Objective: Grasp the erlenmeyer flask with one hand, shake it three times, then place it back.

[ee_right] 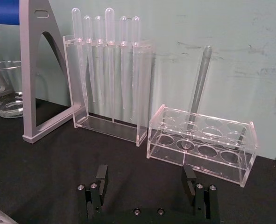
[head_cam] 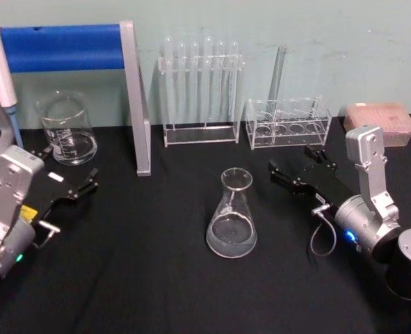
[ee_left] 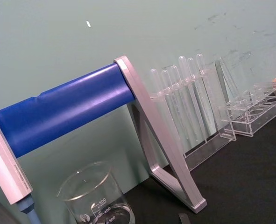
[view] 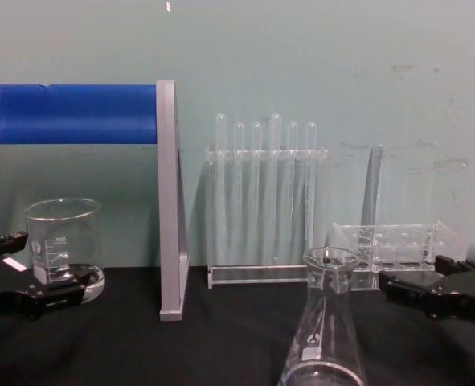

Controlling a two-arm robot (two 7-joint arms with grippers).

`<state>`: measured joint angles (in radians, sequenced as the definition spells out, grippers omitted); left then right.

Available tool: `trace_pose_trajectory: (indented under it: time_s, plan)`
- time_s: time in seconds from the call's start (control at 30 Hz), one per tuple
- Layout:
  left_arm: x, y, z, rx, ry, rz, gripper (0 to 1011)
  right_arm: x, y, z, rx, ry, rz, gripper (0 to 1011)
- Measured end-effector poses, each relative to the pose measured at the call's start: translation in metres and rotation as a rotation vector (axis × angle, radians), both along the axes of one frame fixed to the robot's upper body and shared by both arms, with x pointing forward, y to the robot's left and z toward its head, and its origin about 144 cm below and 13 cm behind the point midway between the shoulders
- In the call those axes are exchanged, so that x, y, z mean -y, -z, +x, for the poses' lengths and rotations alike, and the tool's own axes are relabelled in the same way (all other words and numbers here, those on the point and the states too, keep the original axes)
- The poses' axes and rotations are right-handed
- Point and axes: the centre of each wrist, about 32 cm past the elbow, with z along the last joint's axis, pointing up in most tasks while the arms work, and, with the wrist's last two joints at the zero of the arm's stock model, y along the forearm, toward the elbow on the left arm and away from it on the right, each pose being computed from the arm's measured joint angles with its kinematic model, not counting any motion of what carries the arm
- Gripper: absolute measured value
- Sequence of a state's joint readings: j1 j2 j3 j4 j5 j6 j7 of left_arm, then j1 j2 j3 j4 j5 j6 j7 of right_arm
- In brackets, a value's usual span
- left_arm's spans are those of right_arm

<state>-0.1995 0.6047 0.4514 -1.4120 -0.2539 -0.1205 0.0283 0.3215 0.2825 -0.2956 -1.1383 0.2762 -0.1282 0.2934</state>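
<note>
Erlenmeyer flask (head_cam: 231,214) upright mid-table, free between the open, empty left hand (head_cam: 88,182) and open, empty right hand (head_cam: 293,169)

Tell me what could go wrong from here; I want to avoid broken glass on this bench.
The right gripper, open, may need to close on the smooth, sloped erlenmeyer flask, so the glass could slip. The low rack with its tall tube stands just behind that gripper, so a wide shake might strike it.
</note>
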Motion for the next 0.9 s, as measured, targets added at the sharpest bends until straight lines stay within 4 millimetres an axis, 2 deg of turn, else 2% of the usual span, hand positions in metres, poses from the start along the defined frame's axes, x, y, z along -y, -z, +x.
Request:
trace_pose_trajectory:
  time_s: [0.9]
  plan:
    - [0.0000, 0.0000, 0.0000, 0.000, 0.000, 0.000, 1001, 0.0001, -0.0001, -0.0002, 0.001, 0.000, 0.001, 1002]
